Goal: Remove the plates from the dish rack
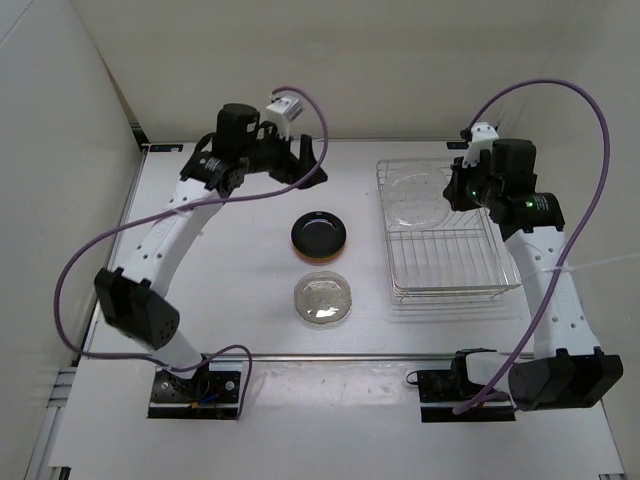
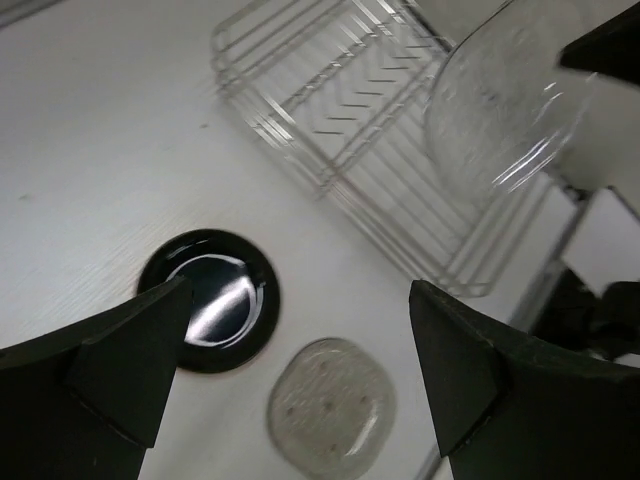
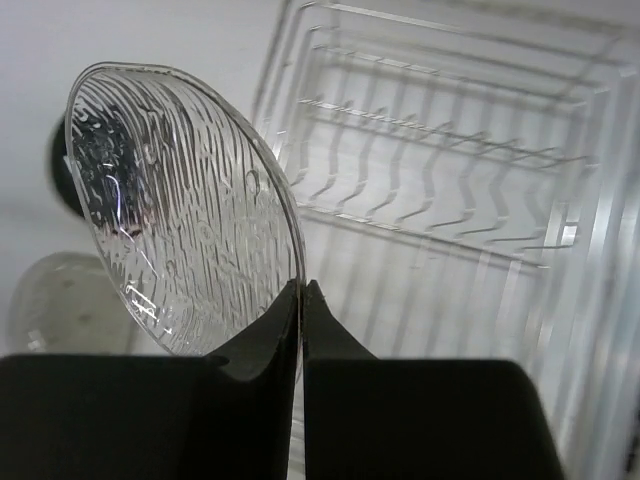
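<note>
The dish rack is a silver wire basket on the table's right side, also in the left wrist view and the right wrist view. My right gripper is shut on the rim of a clear ribbed plate, holding it tilted above the rack's far end. A glossy black plate rests on an orange one at mid-table. A pale translucent plate lies nearer the front. My left gripper hangs open above the table's back.
The near half of the rack shows only bare wires. White walls close the table in at the back and the left. Purple cables loop over both arms.
</note>
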`<state>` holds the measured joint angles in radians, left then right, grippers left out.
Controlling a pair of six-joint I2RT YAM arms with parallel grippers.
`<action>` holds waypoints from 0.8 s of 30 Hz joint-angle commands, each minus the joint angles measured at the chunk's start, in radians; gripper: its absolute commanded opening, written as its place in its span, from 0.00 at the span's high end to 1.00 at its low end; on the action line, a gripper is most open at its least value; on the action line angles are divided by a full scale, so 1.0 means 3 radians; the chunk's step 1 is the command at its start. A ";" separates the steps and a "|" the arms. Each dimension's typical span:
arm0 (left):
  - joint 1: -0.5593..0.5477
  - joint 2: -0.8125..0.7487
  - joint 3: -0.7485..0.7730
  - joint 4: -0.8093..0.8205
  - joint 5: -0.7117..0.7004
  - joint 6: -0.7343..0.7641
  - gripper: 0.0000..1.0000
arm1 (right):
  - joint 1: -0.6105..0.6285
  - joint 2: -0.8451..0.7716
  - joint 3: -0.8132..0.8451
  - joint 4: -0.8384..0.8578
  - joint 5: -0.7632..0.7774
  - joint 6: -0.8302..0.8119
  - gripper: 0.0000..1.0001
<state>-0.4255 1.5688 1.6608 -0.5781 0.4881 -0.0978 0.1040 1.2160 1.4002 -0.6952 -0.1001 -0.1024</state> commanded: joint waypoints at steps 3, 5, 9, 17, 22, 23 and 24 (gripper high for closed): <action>-0.0151 0.0487 0.0620 0.0189 0.0888 -0.0543 0.00 | -0.0223 -0.0121 -0.0152 0.0313 -0.1286 0.0612 1.00; -0.0187 0.0656 0.0748 0.0189 0.0919 -0.0543 0.00 | -0.0330 -0.0162 -0.0183 0.0359 -0.1593 0.0719 1.00; -0.0263 0.0794 0.0784 0.0219 0.0980 -0.0579 0.02 | -0.0393 -0.0162 -0.0183 0.0446 -0.1829 0.0832 1.00; -0.0397 0.0988 0.1162 0.0097 0.0904 -0.0467 0.03 | -0.0393 0.0022 -0.0061 0.0538 -0.1906 0.0899 1.00; -0.0397 0.0988 0.1214 0.0061 0.0864 -0.0400 0.03 | -0.0393 0.0094 -0.0014 0.0573 -0.1702 0.0833 1.00; -0.0397 0.0988 0.1214 0.0030 0.0833 -0.0400 0.03 | -0.0393 0.0094 0.0021 0.0574 -0.1651 0.0832 1.00; -0.0397 0.0988 0.1173 0.0030 0.0832 -0.0400 0.03 | -0.0393 0.0094 0.0022 0.0574 -0.1620 0.0792 1.00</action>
<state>-0.5343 1.8908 1.9926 -0.5510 0.7265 -0.2325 -0.0135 1.2461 1.3529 -0.5781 -0.6189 0.1474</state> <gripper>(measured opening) 0.974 0.005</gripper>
